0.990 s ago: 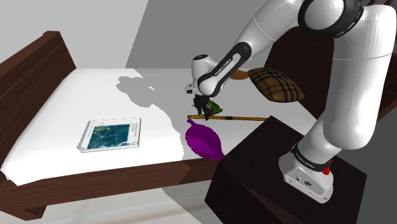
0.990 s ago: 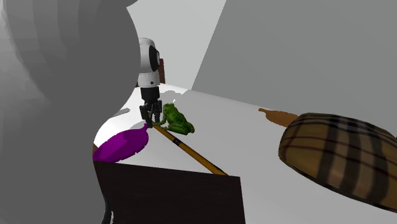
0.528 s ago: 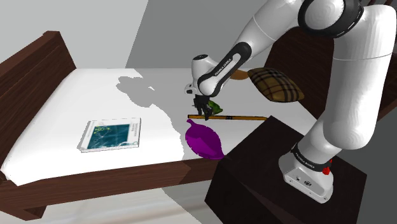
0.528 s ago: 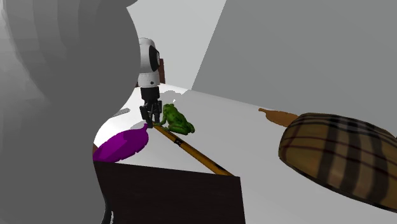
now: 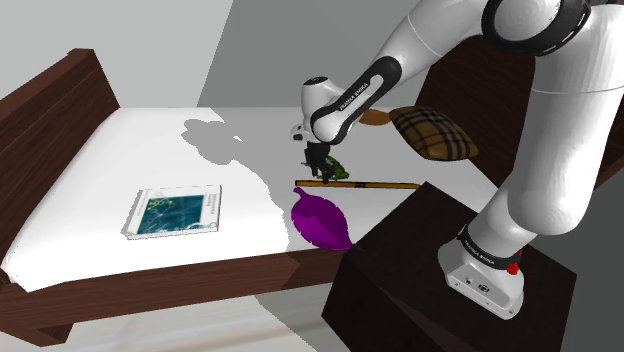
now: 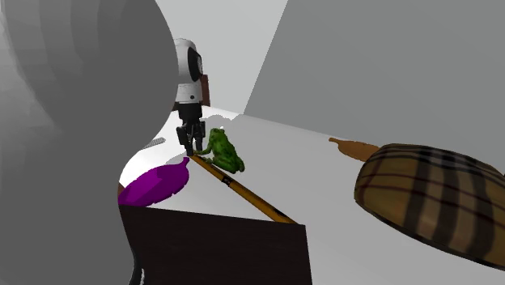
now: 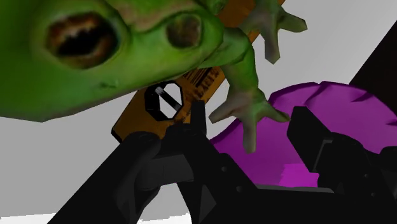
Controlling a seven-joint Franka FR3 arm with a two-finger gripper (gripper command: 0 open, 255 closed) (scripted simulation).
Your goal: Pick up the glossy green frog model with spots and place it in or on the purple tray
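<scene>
Black gripper [image 7: 250, 114] straddles a foreleg of the glossy green spotted frog [image 7: 95, 57], fingers apart, evidently positioning to grasp. Purple leaf-shaped tray [image 7: 343, 121] lies just beside.

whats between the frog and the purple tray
A long brown stick lies crosswise between the green frog and the purple tray. The shoulder view shows this most plainly.
</scene>
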